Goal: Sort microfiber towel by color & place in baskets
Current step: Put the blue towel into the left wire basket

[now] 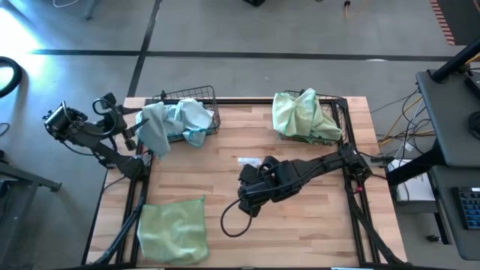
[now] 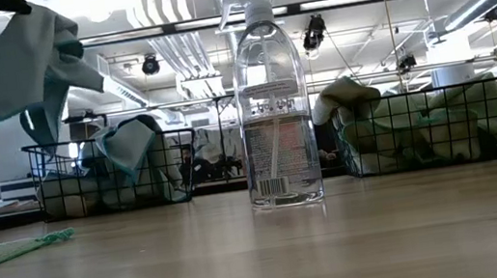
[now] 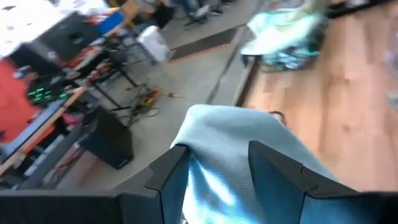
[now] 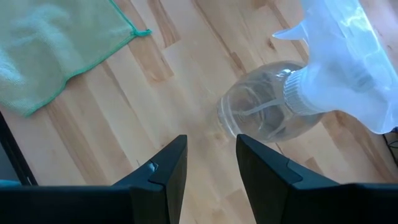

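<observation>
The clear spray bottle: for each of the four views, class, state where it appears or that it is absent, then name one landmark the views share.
High view: spray bottle mid-table, mostly hidden under the right arm.
Low view: bottle upright, centre.
Left wrist view: bottle partly in it, blurred at the right edge.
Right wrist view: bottle seen from above, just beyond the fingers.
Shared landmark: flat green towel.

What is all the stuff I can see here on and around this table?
Baskets: two, black wire; left basket and right basket, both at the table's far edge.
Blue towels: light blue, a heap in the left basket.
Held blue towel: one, hanging beside the left basket.
Green towels: pale green, a heap in the right basket.
Flat green towel: one, near left corner.
Spray bottle: one, clear, upright mid-table.
Table: one, light wood.
Left gripper: shut on the held blue towel, at the table's left edge.
Right gripper: open, above the table next to the bottle.
</observation>
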You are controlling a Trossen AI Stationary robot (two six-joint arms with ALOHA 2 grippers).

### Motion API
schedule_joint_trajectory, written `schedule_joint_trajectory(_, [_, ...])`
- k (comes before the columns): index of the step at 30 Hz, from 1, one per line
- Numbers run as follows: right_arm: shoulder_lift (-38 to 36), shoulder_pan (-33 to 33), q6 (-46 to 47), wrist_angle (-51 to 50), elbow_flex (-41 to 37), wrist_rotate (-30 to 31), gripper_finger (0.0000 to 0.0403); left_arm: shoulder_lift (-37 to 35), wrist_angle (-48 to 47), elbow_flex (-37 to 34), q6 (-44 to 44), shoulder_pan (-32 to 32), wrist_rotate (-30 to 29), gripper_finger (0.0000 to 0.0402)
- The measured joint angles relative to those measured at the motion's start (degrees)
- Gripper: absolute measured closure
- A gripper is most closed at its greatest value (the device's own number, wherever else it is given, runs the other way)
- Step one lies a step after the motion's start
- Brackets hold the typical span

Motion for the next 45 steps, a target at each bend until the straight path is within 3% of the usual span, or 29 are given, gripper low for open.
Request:
schedule_joint_trajectory(6, [0.0,-0.63,-0.34,0.0,0.0,0.14,0.0268,-0.77,-0.05,0.0,-2.5,0.0,-7.96,0.0248])
schedule_joint_trajectory(13, [0.0,-0.79,-1.14,0.0,0.0,0.17,0.0268,-1.68,0.09,0.02,-3.18,0.0,-7.56,0.0248])
schedule_joint_trajectory(18, [0.0,-0.79,-1.47,-0.02,0.0,0.16,0.0268,-1.68,0.47,0.02,-5.6,-0.02,-3.61,0.0248])
schedule_joint_trajectory(28, [0.0,-0.79,-1.87,0.0,0.0,0.1,0.0268,-0.03,19.25,-0.11,5.21,0.0,-3.11,0.0248])
schedule_joint_trajectory(33, [0.0,-0.74,-1.99,0.0,0.0,0.06,0.0268,1.04,21.54,-0.11,3.98,0.0,-4.26,0.0248])
schedule_joint_trajectory(37, [0.0,-0.74,-2.08,0.0,0.0,0.02,0.0268,3.54,24.58,-0.11,1.72,0.0,-4.11,0.0248])
schedule_joint_trajectory(45, [0.0,-0.74,-2.49,0.02,0.0,-0.03,0.0268,11.34,29.08,0.03,5.65,2.42,-4.71,0.0248])
